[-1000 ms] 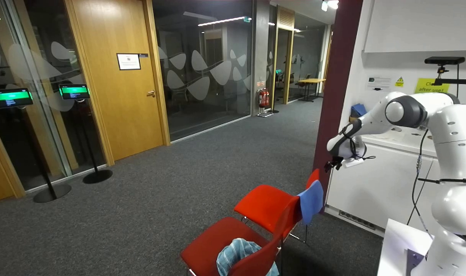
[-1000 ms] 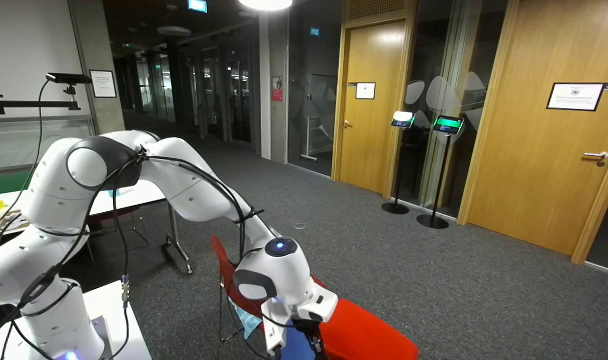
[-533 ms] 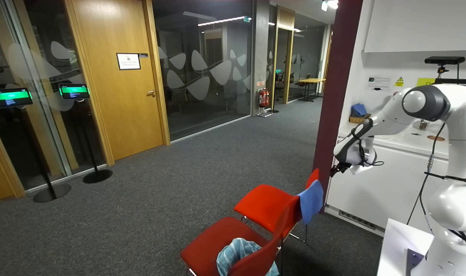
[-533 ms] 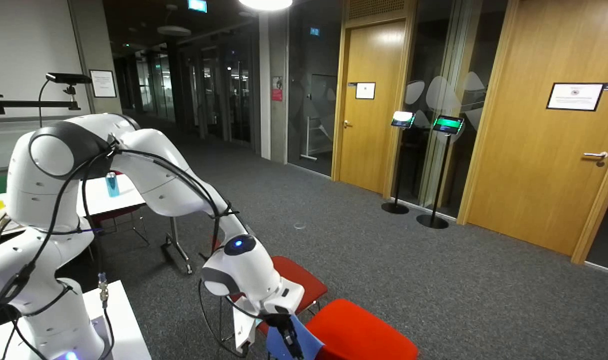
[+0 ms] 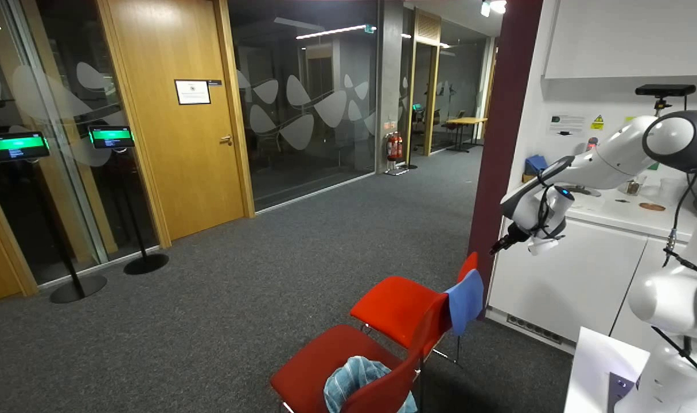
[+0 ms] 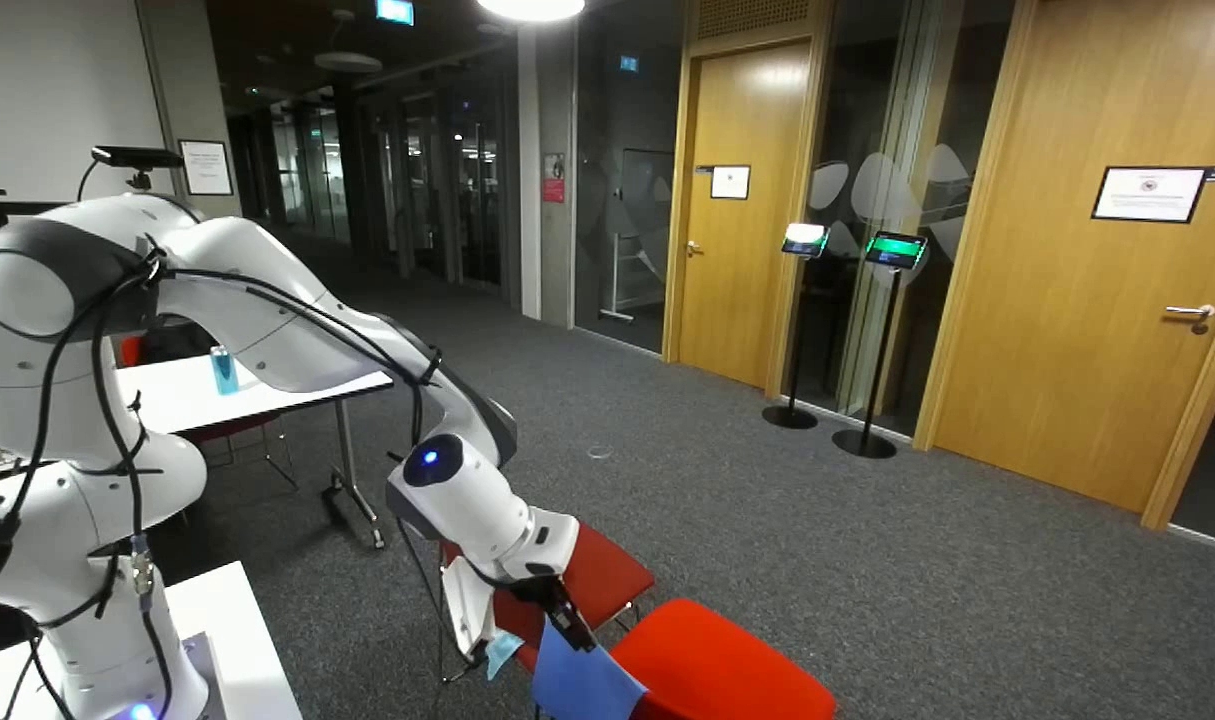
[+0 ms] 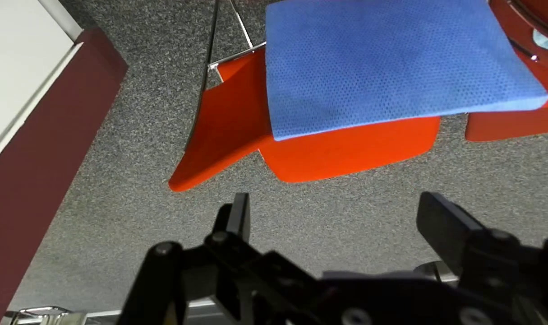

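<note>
Both exterior views looked from afar, the wrist view downward, nearer; all shared the blue cloth [image 7: 382, 67].

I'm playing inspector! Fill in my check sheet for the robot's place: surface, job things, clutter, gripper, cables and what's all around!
Surface: red chair, standing on carpet.
Job's things: blue cloth, draped over that chair's back.
Clutter: teal cloth on the darker chair.
Gripper: open, holding nothing.
Cables: black, tied along the arm.
Surroundings: wooden doors, screens on stands, white cupboards.
</note>
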`<state>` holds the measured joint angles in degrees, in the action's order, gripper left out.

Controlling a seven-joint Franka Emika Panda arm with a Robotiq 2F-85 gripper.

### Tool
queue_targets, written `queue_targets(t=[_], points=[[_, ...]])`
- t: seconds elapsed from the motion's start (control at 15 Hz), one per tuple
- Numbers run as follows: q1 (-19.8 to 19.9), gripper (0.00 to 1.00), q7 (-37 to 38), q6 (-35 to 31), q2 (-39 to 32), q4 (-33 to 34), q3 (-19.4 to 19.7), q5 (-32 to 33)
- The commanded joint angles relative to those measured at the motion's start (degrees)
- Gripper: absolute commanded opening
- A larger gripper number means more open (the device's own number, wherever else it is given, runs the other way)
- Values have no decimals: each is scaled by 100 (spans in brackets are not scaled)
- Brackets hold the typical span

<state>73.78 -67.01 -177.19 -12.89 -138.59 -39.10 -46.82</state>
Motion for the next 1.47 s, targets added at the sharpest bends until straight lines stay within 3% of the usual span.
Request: queue_targets(t=[0.0, 0.27, 0.47, 0.53, 1.4], points=[[933, 100, -1129, 365, 315, -239, -769, -835], [1613, 100, -1916, 705, 396, -354, -1247, -1531], [1886, 100, -2133, 831, 430, -465, -1391, -1831], [1611, 100, -1485, 619, 156, -297, -1204, -1470], [1712, 100, -1502, 637, 184, -380, -1276, -1515]])
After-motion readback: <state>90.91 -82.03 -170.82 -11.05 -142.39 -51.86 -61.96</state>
